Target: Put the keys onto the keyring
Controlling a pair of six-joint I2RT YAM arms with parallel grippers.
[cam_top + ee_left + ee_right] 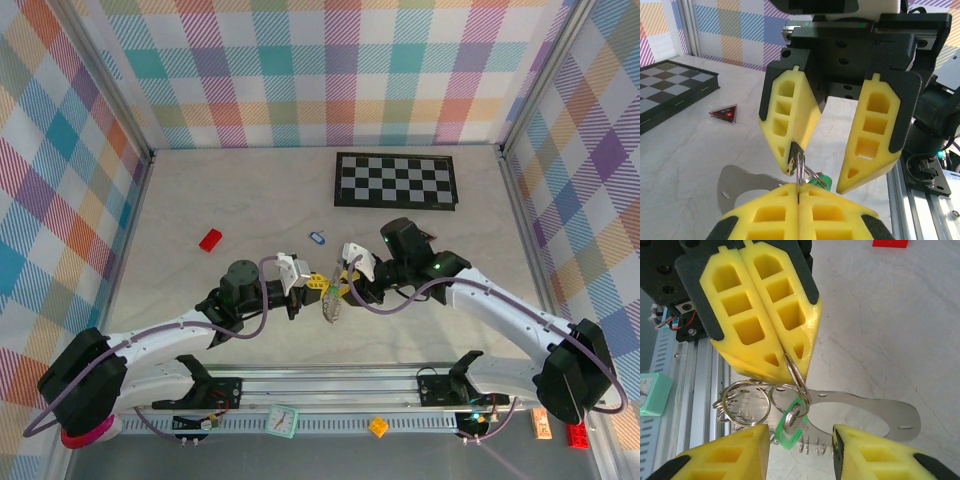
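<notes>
Between the two arm tips, well above the surface (pixel 240 200), the left gripper (pixel 792 365) has its fingers (pixel 755 315) clenched flat together on one silvery loop of the keyring (pixel 742 402). The rest of that bunch, with a flat metal tab (pixel 875 412), hangs below the pinch. Directly under those fingers dangles the green key (pixel 789 430), which looks already hooked on a loop, though the join is too tangled to be sure. It hangs in the gap of the right gripper (pixel 817 177), whose fingers (pixel 875 135) stand spread and grasp nothing. The blue key (pixel 317 238) lies on its own on the surface, a little beyond both sets of fingers and apart from the ring. Judged from this, the step is to close the right fingers on the green key. To do it well, the left fingers should hold the loop dead steady, edge outward. The right fingers should keep clear of the coils and take the green key by its body, leaving its hole clear for threading.
</notes>
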